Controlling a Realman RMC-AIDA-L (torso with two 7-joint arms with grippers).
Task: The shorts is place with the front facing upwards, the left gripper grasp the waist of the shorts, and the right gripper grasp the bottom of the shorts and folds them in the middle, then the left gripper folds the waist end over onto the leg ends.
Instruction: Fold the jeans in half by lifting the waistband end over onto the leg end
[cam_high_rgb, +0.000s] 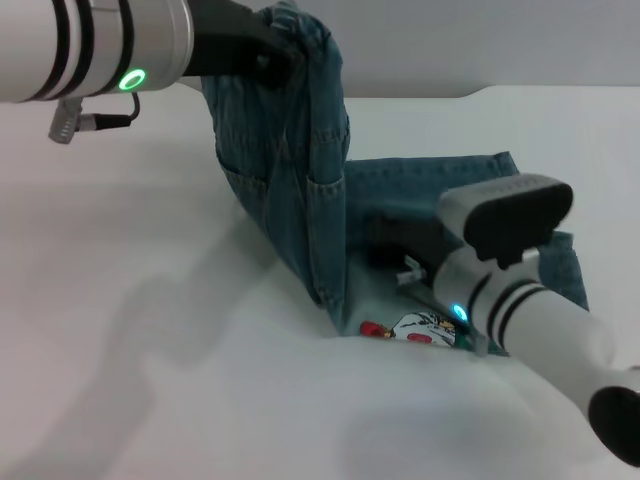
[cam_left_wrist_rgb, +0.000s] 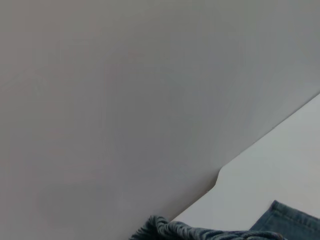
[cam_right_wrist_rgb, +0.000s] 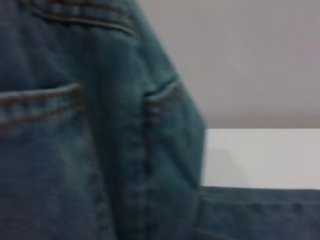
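Observation:
The blue denim shorts (cam_high_rgb: 300, 190) are partly lifted off the white table. My left gripper (cam_high_rgb: 283, 52) is shut on the waist end and holds it high at the top left, so the cloth hangs down in a steep fold. The rest of the shorts (cam_high_rgb: 420, 185) lies flat toward the right. My right gripper (cam_high_rgb: 400, 245) sits low on that flat part, beside the hanging fold. A colourful printed patch (cam_high_rgb: 412, 330) shows at the near edge. The right wrist view is filled by hanging denim (cam_right_wrist_rgb: 90, 130) with pocket seams. A strip of denim (cam_left_wrist_rgb: 200, 232) shows in the left wrist view.
The white table (cam_high_rgb: 130, 330) stretches to the left and front of the shorts. Its far edge (cam_high_rgb: 560, 92) meets a grey wall (cam_left_wrist_rgb: 125, 100).

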